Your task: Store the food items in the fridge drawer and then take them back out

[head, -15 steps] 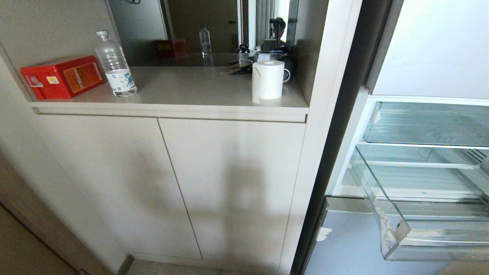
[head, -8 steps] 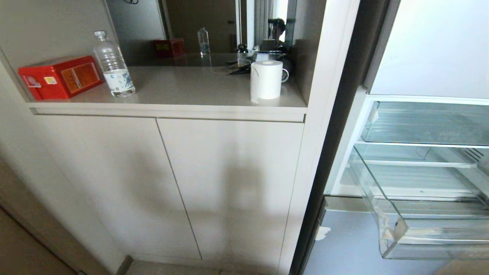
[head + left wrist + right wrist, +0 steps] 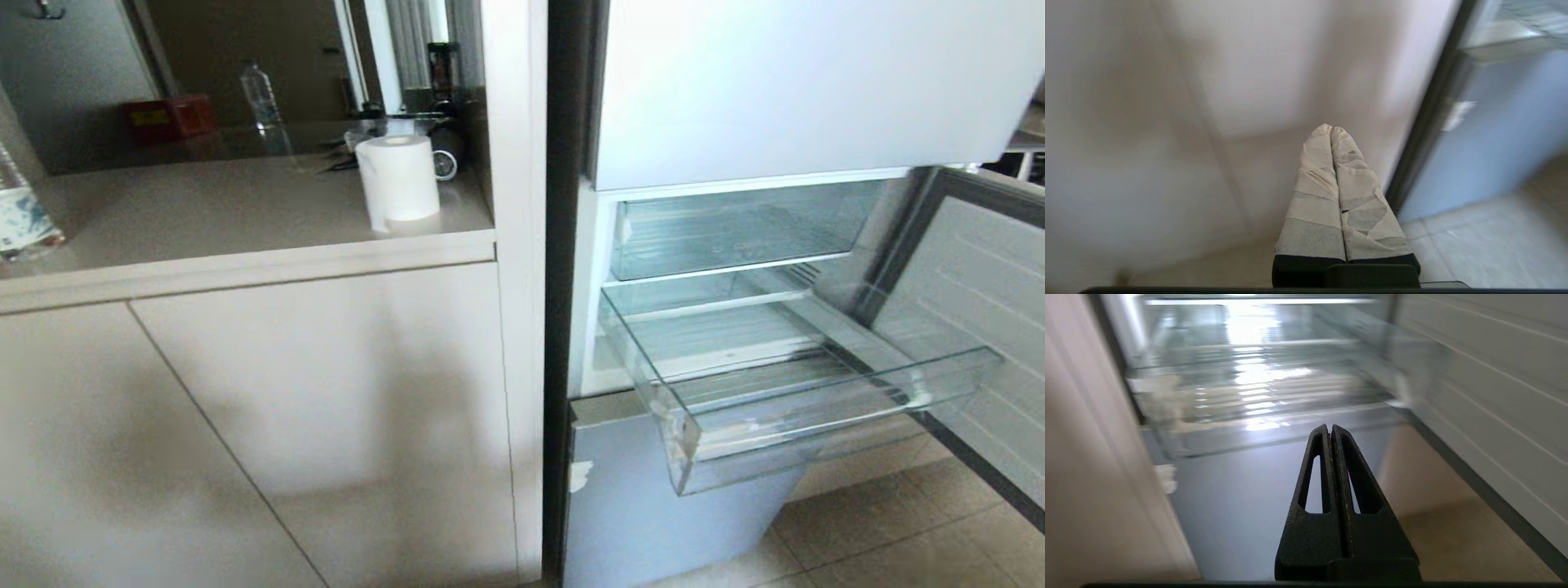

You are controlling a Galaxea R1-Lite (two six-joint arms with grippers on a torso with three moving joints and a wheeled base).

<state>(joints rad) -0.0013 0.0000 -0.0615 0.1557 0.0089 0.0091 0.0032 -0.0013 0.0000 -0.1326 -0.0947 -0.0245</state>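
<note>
Both grippers, left gripper (image 3: 1331, 130) and right gripper (image 3: 1329, 428), are pressed together, empty; fridge drawer (image 3: 816, 425) juts out at frame right.

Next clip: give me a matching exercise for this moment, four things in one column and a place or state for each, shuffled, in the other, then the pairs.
Things:
1. fridge drawer
2. paper roll
3. left gripper
4. right gripper

Places or states:
A. standing upright on the countertop
B. shut, bare black fingers, facing the open fridge
C. pulled out, nothing in it
D. shut, tape-wrapped fingers, facing the cabinet door

Pairs: 1-C, 2-A, 3-D, 4-B
</note>
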